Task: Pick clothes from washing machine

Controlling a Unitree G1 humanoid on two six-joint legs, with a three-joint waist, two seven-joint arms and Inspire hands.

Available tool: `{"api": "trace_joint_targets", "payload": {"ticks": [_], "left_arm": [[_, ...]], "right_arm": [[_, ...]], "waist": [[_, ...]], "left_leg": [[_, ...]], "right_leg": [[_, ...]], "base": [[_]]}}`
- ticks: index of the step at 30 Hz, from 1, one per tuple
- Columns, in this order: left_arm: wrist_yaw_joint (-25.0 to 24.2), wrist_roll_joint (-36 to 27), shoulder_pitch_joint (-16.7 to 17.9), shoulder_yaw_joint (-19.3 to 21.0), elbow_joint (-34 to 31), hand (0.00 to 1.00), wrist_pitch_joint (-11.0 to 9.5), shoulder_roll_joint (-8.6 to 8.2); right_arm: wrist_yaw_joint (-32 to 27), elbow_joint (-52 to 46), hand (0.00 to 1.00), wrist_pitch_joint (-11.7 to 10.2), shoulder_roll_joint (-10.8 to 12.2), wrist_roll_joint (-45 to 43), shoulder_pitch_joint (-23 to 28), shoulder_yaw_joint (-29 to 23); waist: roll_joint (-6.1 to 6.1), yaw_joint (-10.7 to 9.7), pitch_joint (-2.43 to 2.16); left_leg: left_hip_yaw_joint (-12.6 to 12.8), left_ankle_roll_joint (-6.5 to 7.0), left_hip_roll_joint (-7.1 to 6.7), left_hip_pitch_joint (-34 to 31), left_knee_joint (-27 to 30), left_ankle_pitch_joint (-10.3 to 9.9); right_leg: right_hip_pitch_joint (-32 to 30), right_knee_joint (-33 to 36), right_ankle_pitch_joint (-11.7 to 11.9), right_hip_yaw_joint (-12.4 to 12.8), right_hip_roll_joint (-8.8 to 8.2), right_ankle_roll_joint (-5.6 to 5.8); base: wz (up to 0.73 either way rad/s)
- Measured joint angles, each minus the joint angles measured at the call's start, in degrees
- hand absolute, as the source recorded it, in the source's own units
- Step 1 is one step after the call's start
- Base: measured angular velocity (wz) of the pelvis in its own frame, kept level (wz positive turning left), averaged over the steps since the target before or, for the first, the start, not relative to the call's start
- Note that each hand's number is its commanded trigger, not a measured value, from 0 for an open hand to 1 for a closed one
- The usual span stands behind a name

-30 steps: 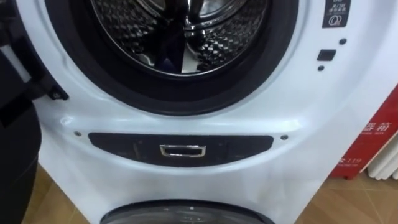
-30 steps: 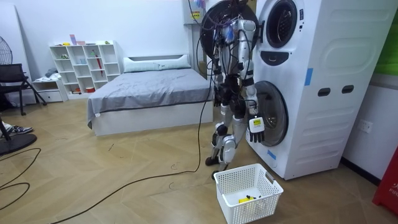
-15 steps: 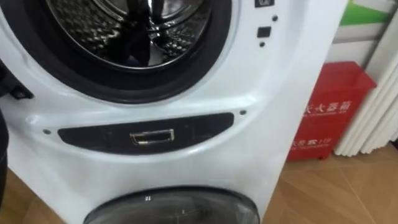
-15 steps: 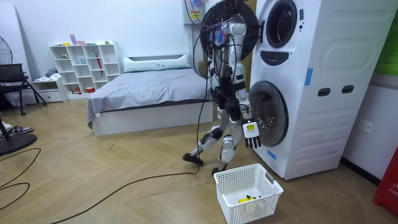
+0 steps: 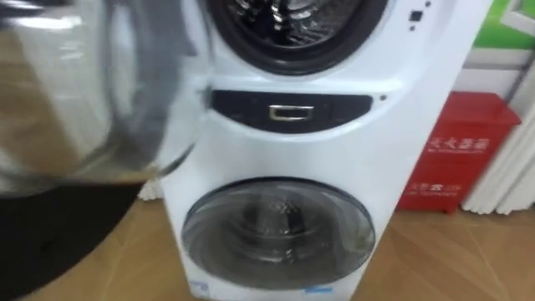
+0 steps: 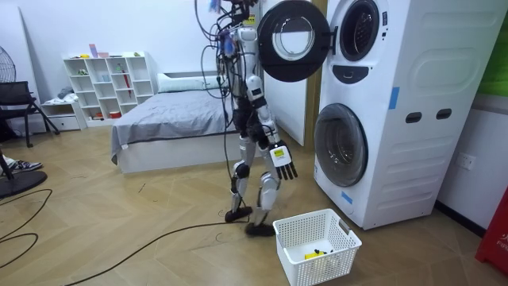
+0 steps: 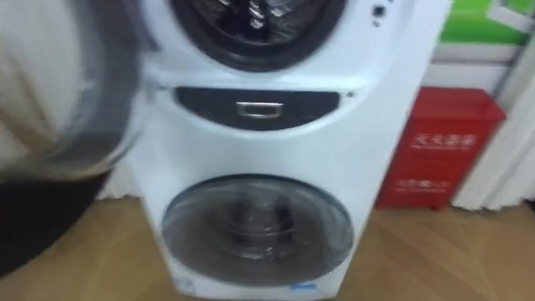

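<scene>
Stands a stride farther toward the room view's left than half a second ago, off the white stacked washing machine [image 6: 413, 119], with bare wood-plank floor [image 6: 119, 222] now between feet and machine front. Carries the right hand [image 6: 283, 163] at 4 o'clock of the hip, no longer beside the round glass lower door [image 6: 341, 144] but well apart from it, fingers loosely spread, gripping nothing. Looks lower in the eye views than before, the camera's own shift: at 9 o'clock the blurred glass of the round black-rimmed upper door [image 5: 92, 92], swung wide open; at 12 o'clock a sliver of the shiny steel upper drum [image 5: 292, 21]; below it the dark oval panel with a chrome pull [image 5: 291, 111]; at 6 o'clock the lower door, shut, now seen whole; at 3 o'clock a red box [image 5: 456, 155] near the machine's side. Clothes: not to be made out in that sliver of drum.

Room to move, left to right in the room view: black chair [image 6: 16, 99] and white cube shelf [image 6: 107, 83] at 9 o'clock, well apart; grey-covered bed [image 6: 190, 111] at 10 o'clock, beyond the robot; open floor at 7 o'clock; white plastic laundry basket [image 6: 298, 258] at 5 o'clock, just beside the forward foot, a small yellow-and-dark item [image 6: 315, 254] on its bottom; open door's edge near the head at 1 o'clock; machine front at 3 o'clock.
</scene>
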Motion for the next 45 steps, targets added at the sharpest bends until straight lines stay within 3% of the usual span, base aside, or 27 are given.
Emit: {"api": "trace_joint_targets", "payload": {"ticks": [1, 3, 4, 5, 6, 8, 13, 19, 23, 28, 31, 37, 39, 45], "left_arm": [[0.2, 0.0, 0.1, 0.5, 0.0, 0.0, 0.0, 0.05], [1.1, 0.0, -0.2, 1.8, -0.4, 0.0, -0.3, 0.19], [1.3, -0.1, -0.3, 1.9, -0.5, 0.0, -0.7, 0.11], [1.4, 0.0, -0.3, 2.0, -0.7, 0.0, -1.8, -0.25], [1.4, 0.0, -0.3, 2.0, -0.7, 0.0, -2.2, -0.48], [1.4, -0.1, -0.1, 2.0, -0.9, 0.0, -2.5, -0.56], [1.7, -0.1, 0.1, 2.4, -1.8, 0.0, -3.8, -1.09], [1.8, -3.2, 1.3, 3.8, -1.8, 0.0, -4.0, -1.5], [1.8, -9.1, 2.5, 5.4, -1.0, 0.0, -4.1, -1.6], [2.3, -13.1, 2.3, 11.4, -1.0, 0.0, -4.1, -1.09], [3.9, -15.6, 1.9, 16.8, -3.8, 0.0, -3.9, -0.21], [9.5, -24.3, -4.6, 22.4, -15.4, 0.0, -4.2, 6.22], [12.9, -25.4, -7.2, 25.0, -22.8, 0.0, -5.2, 8.26], [18.1, -25.3, -10.3, 26.6, -43.9, 0.0, -6.1, 13.11]], "right_arm": [[0.0, 0.0, 0.0, 0.0, 0.0, 0.0, 0.0, 0.7], [0.8, 0.0, 0.0, -0.1, 0.5, 0.1, -0.3, 3.0], [1.0, 0.0, 0.0, -0.1, 0.5, 0.1, -0.4, 3.7], [1.3, 0.0, 0.0, -0.2, 0.5, 0.0, -0.6, 4.4], [1.4, 0.1, 0.0, -0.5, 0.5, 0.1, -0.6, 5.8], [1.7, 0.3, 0.0, -0.6, 0.5, 0.4, -0.5, 6.9], [2.1, 1.3, 0.0, -1.4, 0.5, 0.2, -0.9, 8.1], [3.9, 1.5, 0.0, -1.8, 0.5, -0.7, -0.8, 8.2], [3.7, 1.7, 0.0, -2.0, 0.4, -0.8, -0.8, 6.7], [3.4, 1.6, 0.0, -2.5, 0.2, -2.1, -0.7, 3.2], [2.7, 0.0, 0.0, -2.6, 0.1, -4.7, -0.6, -0.6], [1.8, -1.7, 0.0, -4.3, -1.4, -8.2, 0.2, -3.7], [1.1, -2.9, 0.0, -4.5, -1.3, -10.5, 1.0, -6.3], [0.5, -3.2, 0.0, -4.6, -1.3, -10.2, 2.3, -6.5]], "waist": [[-0.09, 0.4, -0.08], [-1.65, 0.7, -0.43], [-2.22, 0.9, -0.71], [-2.11, 1.7, -0.91], [-2.23, 2.3, -0.74], [-1.9, 2.3, -0.84], [-2.06, 2.4, -0.94], [-2.72, 3.3, -0.58], [-2.72, 3.8, -0.23], [-2.3, 3.8, 0.07], [-1.12, 3.5, -0.02], [1.77, 3.9, -0.6], [2.45, 3.8, -0.69], [3.12, 3.9, -1.02]], "left_leg": [[0.4, -0.01, -0.21, -0.1, 0.0, 0.1], [1.1, -0.26, -1.53, -1.1, 0.0, 1.0], [1.4, -0.35, -1.72, -1.5, 0.0, 1.1], [2.4, -0.68, -1.78, -1.9, 0.1, 1.4], [2.4, -0.9, -1.63, -2.0, 0.3, 1.6], [1.7, -1.17, -1.1, -2.4, 0.4, 1.7], [1.0, -1.67, -0.38, -2.7, 0.8, 1.7], [-1.5, -1.7, -0.62, -2.7, 1.0, 1.7], [-1.7, -1.69, -0.76, -2.6, 0.7, 1.7], [-2.8, -1.68, -0.98, -2.3, 0.7, 1.7], [-3.5, -1.67, -1.08, -1.9, 0.5, 1.7], [-4.2, -1.63, -1.46, -1.2, 0.4, 1.7], [-4.4, -1.62, -1.56, -1.3, 0.4, 1.7], [-5.6, -1.61, -1.59, -0.9, 0.0, 1.7]], "right_leg": [[1.6, -0.5, -0.6, 1.0, -0.1, 0.03], [6.7, -8.1, -2.7, 1.4, -0.71, 1.11], [7.0, -10.1, -2.7, 1.3, -0.41, 1.09], [7.6, -13.6, -2.4, 1.3, 0.1, 0.81], [8.4, -16.6, -1.7, 1.5, 0.77, -0.24], [9.4, -18.7, -0.5, 2.0, 1.79, -0.8], [9.2, -19.5, -0.2, 2.0, 2.61, -1.09], [9.6, -20.2, -0.2, 1.9, 2.63, -1.1], [9.6, -20.3, -0.2, 2.2, 2.6, -1.1], [10.3, -20.4, -0.2, 2.0, 2.48, -1.1], [10.8, -20.3, -0.2, 2.0, 2.45, -1.1], [11.3, -20.2, -0.2, 2.4, 2.6, -1.1], [11.1, -20.2, -0.2, 2.9, 2.65, -1.1], [11.0, -20.2, -0.2, 4.1, 2.83, -1.1]], "base": [[-0.35], [-0.3], [-0.42], [-0.56], [-0.54], [-0.28], [0.01], [0.0], [-0.03], [0.07], [0.06], [0.0], [-0.08], [-0.13]]}}
